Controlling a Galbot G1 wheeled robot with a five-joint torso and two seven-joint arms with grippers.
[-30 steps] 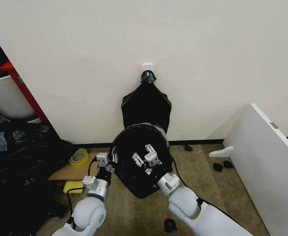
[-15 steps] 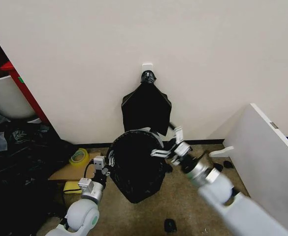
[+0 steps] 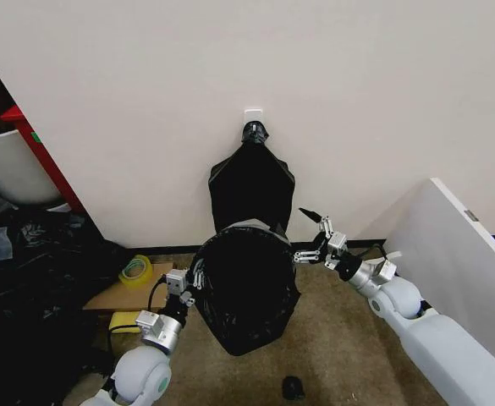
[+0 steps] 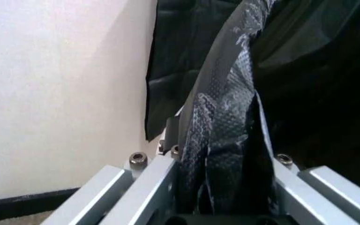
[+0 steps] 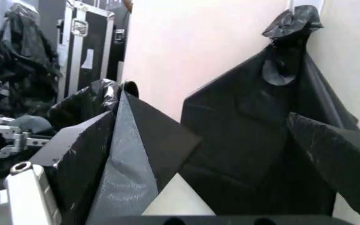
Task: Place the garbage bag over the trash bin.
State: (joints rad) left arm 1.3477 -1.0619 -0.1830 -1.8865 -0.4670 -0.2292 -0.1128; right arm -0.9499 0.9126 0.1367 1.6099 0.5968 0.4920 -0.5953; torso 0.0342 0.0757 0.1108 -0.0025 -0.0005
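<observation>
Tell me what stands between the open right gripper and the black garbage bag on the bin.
Nothing visible: the right gripper hangs open just beside the glossy black garbage bag, with one finger touching its rim.

On my head view the garbage bag (image 3: 245, 292) is glossy black all over, though a sliver of its film shines grey at its top edge. The bunch of bags (image 3: 251, 188) hanging on the wall behind is the same black, knotted under a white hook plate (image 3: 254, 114). My left pincer (image 3: 188, 283) is silver-grey metal on a black cable; up close, the film caught in it shows a fine dotted, embossed grey sheen. The right pincer (image 3: 313, 237) has silver links with black fingertips (image 3: 308, 213). The floor (image 3: 340, 338) is mottled brown carpet, with a yellow-green tape roll (image 3: 134, 270) near the black skirting (image 3: 332, 244).
</observation>
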